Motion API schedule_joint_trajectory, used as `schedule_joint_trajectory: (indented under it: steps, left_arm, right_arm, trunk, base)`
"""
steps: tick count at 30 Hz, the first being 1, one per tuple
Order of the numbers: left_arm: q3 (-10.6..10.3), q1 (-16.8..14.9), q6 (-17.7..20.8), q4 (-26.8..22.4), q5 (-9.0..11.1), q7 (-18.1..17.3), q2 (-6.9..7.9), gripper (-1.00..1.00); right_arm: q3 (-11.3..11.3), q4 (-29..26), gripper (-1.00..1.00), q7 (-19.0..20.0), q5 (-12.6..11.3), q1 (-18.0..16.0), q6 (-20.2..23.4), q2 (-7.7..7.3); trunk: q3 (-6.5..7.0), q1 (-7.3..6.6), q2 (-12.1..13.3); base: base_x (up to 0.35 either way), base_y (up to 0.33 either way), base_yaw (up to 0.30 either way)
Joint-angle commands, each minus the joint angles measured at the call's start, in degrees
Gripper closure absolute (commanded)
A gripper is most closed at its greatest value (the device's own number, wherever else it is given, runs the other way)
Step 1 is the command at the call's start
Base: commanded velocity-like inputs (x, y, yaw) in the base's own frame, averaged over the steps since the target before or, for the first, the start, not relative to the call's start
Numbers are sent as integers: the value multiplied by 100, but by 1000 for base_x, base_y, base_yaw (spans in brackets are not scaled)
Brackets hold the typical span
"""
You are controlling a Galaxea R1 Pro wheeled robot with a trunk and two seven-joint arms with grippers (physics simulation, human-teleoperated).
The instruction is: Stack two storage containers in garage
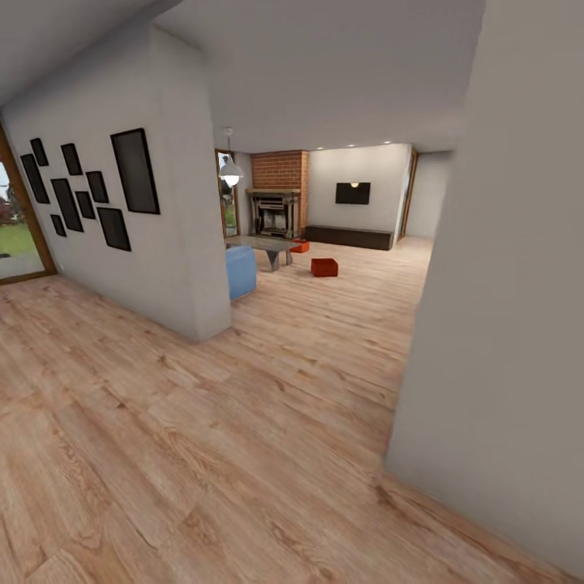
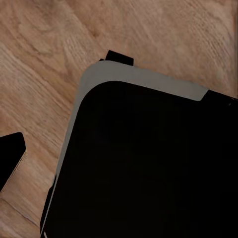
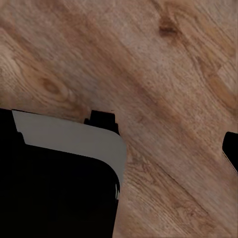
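Two orange-red storage containers stand on the light wood-plank floor of the living room, far ahead in the head view. The nearer container (image 1: 324,267) is out in the open. The farther container (image 1: 300,246) sits by the grey table (image 1: 264,243), in front of the brick fireplace (image 1: 278,195). In the left wrist view one dark fingertip (image 2: 11,157) stands at the picture's edge over wood floor, beside my black base (image 2: 148,163). The right wrist view has a dark fingertip (image 3: 231,148) at its edge too. Nothing is held in either.
I am in a hallway. A white wall (image 1: 503,284) stands close on the right and a wall corner (image 1: 207,316) with black picture frames on the left. A blue sofa (image 1: 241,272) pokes out behind that corner. Open plank floor (image 1: 324,341) leads between them.
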Motion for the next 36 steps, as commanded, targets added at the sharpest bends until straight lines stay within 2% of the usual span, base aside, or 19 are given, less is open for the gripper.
schedule_joint_trajectory:
  steps: [1, 36]
  left_arm:
    - [1, -1, 14, -7, 60, -1, -5, -100]
    - [1, -1, 62, 2, 60, -1, 0, -100]
  right_arm:
    - [50, 19, -100, -4, -59, -8, -36, 3]
    - [53, 19, -100, -1, -58, -7, -28, 11]
  trunk:
    - [-6, 3, -3]
    - [-6, 3, -3]
  base:
    - [323, 77, 0]
    - [323, 78, 0]
